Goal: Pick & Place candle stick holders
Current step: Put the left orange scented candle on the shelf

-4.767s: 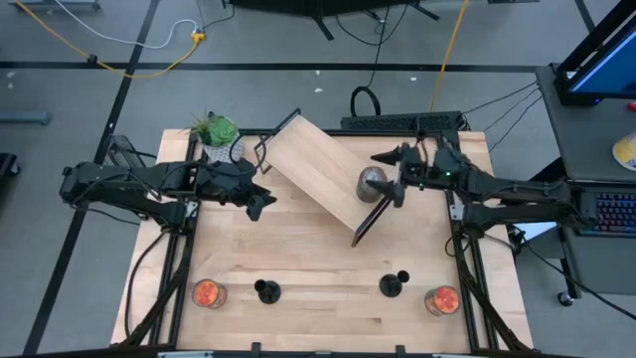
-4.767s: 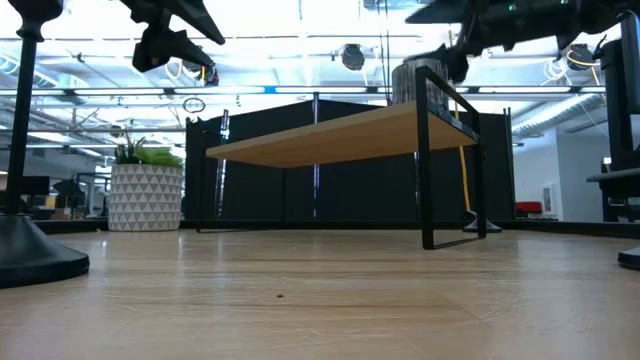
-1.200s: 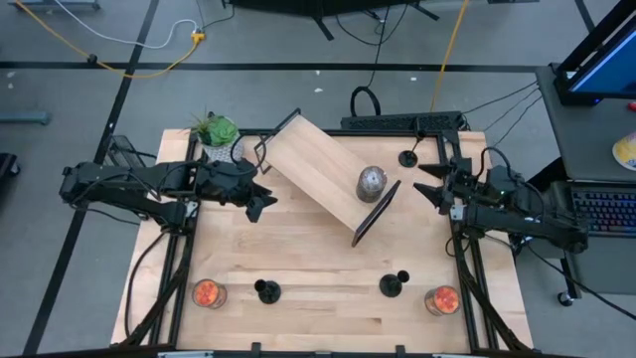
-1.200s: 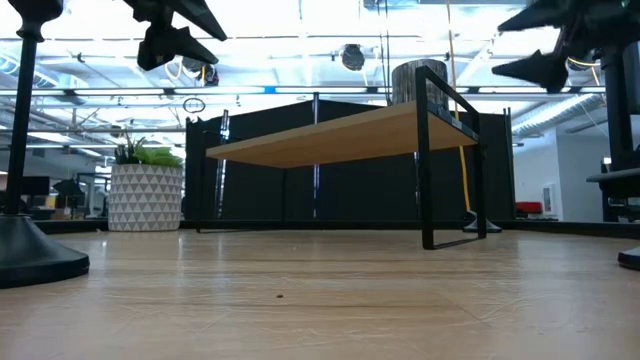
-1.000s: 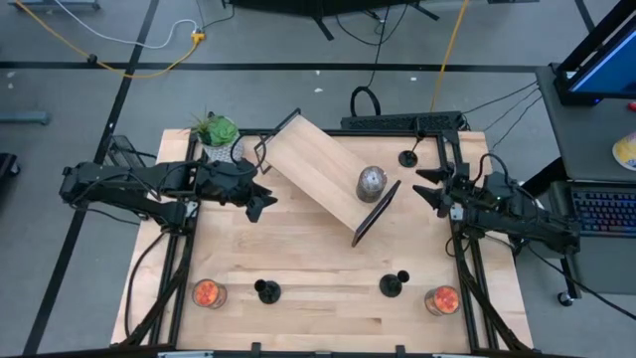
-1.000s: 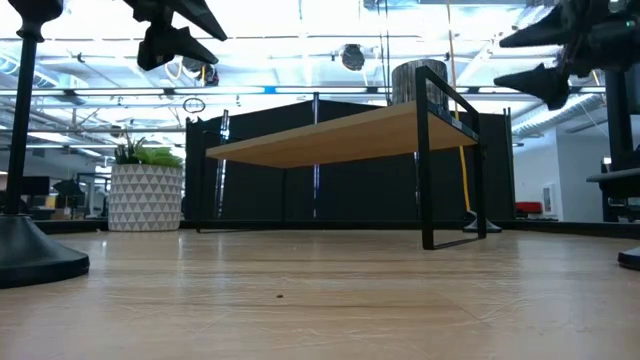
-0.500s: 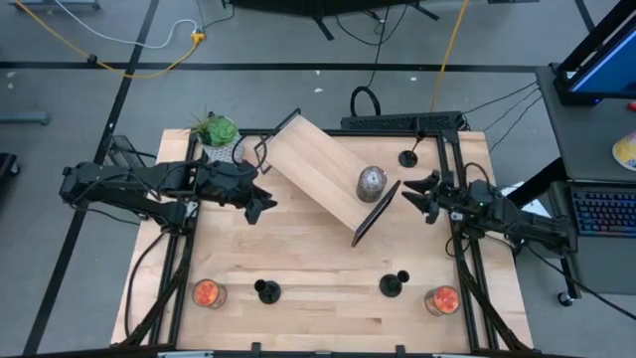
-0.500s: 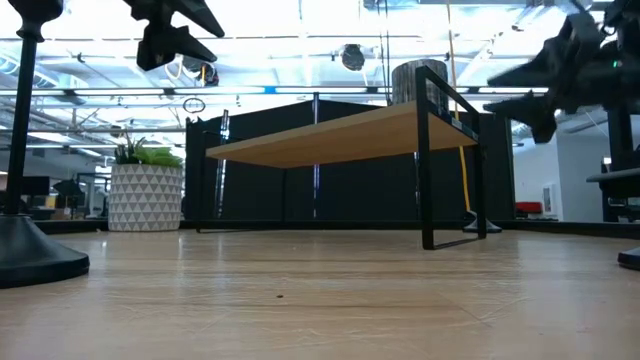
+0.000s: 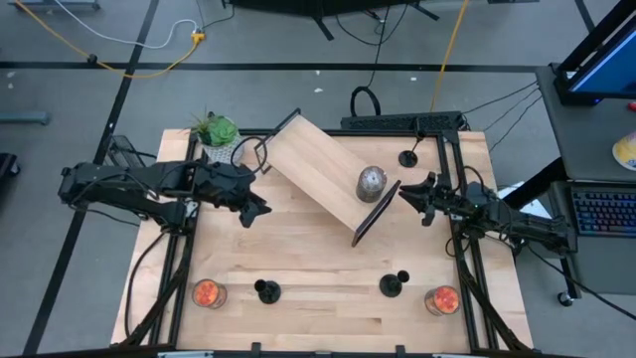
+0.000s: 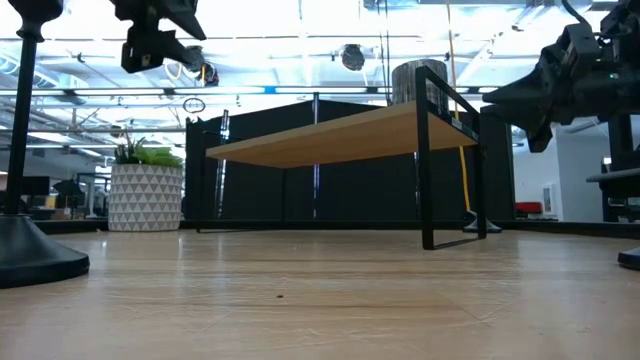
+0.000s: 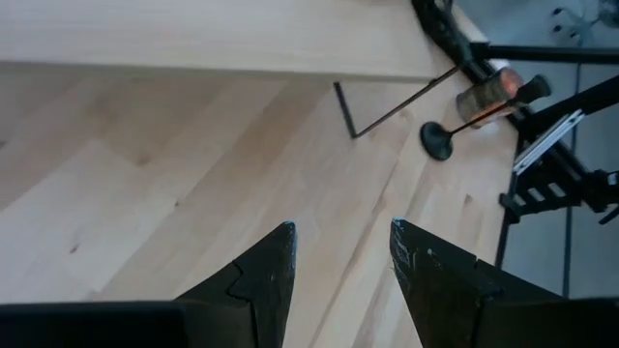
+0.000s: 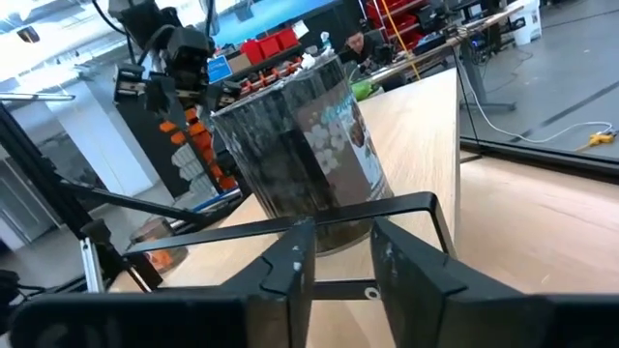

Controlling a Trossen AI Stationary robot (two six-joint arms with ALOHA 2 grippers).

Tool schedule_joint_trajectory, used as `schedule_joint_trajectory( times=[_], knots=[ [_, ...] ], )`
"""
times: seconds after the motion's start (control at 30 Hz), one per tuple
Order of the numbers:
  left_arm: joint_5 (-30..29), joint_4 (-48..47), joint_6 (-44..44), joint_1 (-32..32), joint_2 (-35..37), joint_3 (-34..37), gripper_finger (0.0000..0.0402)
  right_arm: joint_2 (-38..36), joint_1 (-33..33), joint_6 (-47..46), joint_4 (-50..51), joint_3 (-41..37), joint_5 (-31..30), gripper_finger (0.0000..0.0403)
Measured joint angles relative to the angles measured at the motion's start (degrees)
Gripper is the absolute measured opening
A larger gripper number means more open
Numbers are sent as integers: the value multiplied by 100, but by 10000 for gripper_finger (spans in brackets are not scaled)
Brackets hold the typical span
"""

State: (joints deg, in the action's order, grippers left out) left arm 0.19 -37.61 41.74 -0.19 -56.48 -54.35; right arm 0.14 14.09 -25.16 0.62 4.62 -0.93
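The right gripper (image 9: 409,200) hangs beside the wooden shelf (image 9: 320,167), jaws narrow and empty, the grey jar (image 12: 300,155) straight ahead of them. The nearest candle stick holder (image 9: 395,284) stands well below and apart from them, another (image 9: 266,290) further off. I'd say swing down and open wider before descending over the stem. The left gripper (image 11: 338,261) waits part open, empty

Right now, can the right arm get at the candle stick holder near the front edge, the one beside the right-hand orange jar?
Probably yes. The right gripper hangs beside the shelf's black end frame, and the candle stick holder stands on bare table in front of it. Nothing stands between them; the orange jar sits just beside the holder, apart from it.
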Motion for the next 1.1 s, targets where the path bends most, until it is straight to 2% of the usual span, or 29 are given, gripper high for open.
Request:
schedule_joint_trajectory(
  times=[0.37,0.5,0.67,1.0,1.1],
  knots=[
    [-5,-47,-28,-2,82,0,177,-2,0,196,37,37,-17,24],
    [-6,-98,-48,-2,82,0,177,-2,0,100,-270,37,534,3],
    [-4,-235,-46,-2,82,0,177,0,0,-314,-247,42,895,1],
    [-6,-294,-25,-4,80,0,177,2,0,-1080,-54,55,2223,1],
    [-4,-295,52,-4,80,0,177,2,-2,-1212,86,58,2365,1]
  ],
)
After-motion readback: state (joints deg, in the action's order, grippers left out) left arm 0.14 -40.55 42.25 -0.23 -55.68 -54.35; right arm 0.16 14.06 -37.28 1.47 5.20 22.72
